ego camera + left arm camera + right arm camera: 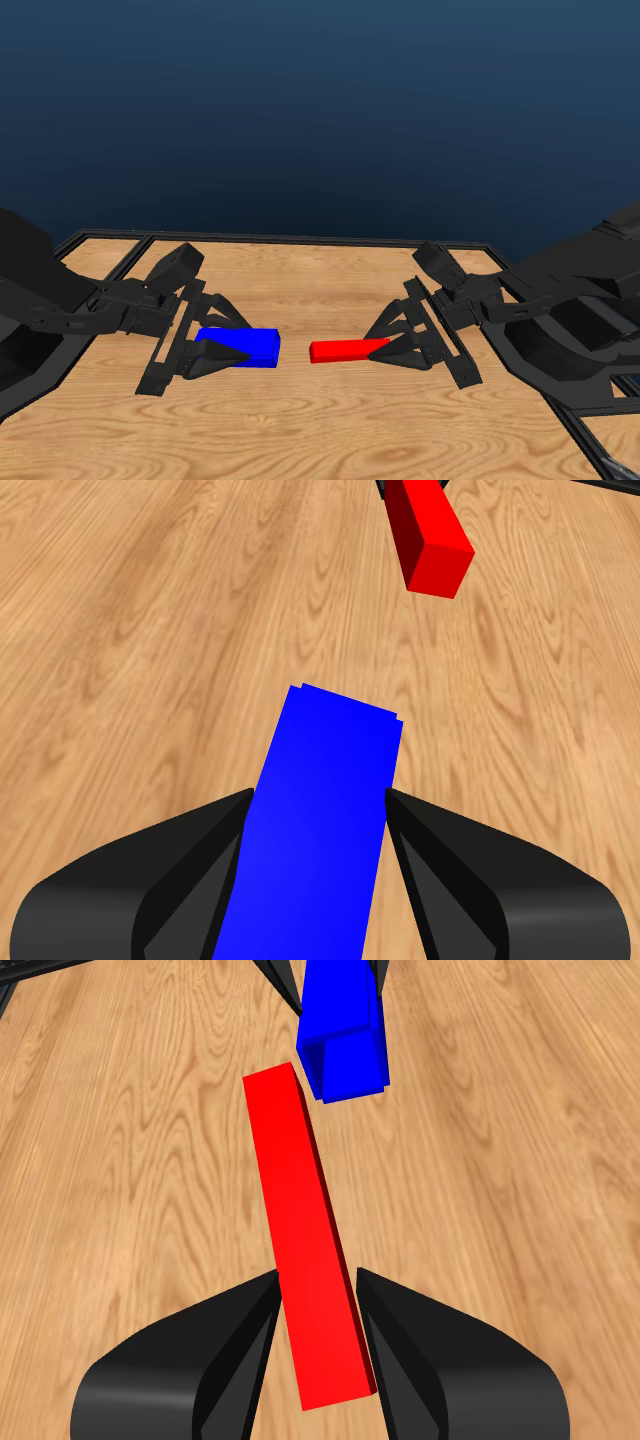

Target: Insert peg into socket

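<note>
Slim red peg (345, 350) lying level, tip near blue block socket (245, 345), apart, slightly offset

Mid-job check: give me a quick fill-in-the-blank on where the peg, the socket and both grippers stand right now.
1. The left gripper has its fingers shut on the ____.
2. The right gripper holds the peg, whose colour is ____.
3. Between the peg's free end and the socket there is a ____, so they are not touching.
4. The peg is ____ than the socket in thickness.

Missing words: socket; red; gap; thinner
</note>
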Available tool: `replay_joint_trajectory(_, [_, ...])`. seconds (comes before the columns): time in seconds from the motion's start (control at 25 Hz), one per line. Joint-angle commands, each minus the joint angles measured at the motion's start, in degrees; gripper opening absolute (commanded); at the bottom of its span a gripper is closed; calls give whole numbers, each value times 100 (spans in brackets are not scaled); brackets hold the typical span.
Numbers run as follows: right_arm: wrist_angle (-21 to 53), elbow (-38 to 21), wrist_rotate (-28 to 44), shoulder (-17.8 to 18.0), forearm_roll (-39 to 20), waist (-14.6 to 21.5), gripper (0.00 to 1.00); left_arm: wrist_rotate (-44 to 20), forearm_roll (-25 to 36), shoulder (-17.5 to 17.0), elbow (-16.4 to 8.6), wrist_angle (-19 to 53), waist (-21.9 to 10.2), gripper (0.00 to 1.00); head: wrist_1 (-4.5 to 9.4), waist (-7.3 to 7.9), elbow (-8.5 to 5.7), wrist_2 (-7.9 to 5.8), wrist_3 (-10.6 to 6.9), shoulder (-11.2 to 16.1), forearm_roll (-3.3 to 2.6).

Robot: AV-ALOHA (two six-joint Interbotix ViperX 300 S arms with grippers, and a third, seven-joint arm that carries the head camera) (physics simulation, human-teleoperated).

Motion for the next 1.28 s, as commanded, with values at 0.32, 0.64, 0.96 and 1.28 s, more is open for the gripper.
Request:
replay_joint_trajectory(0.32, [1206,-579,565,-82,-766,-49,0,635,-309,-125,-599,-100,-370,0,-27,96,-13,-1,-31,-116,18])
replay_joint_trajectory(0.64, [1762,-924,1040,-208,-1323,-61,0,1193,-546,-217,-898,-168,-612,0,80,121,8,22,-45,-70,27])
replay_joint_trajectory(0.96, [2913,-1325,1973,-413,-2281,159,0,1460,-724,-149,-836,-246,-746,0,251,104,59,58,-106,-68,26])
replay_joint_trajectory(1.28, [3694,-1635,2972,-451,-3132,426,0,1525,-798,-192,-992,-260,-765,0,335,111,78,46,-91,-49,25])
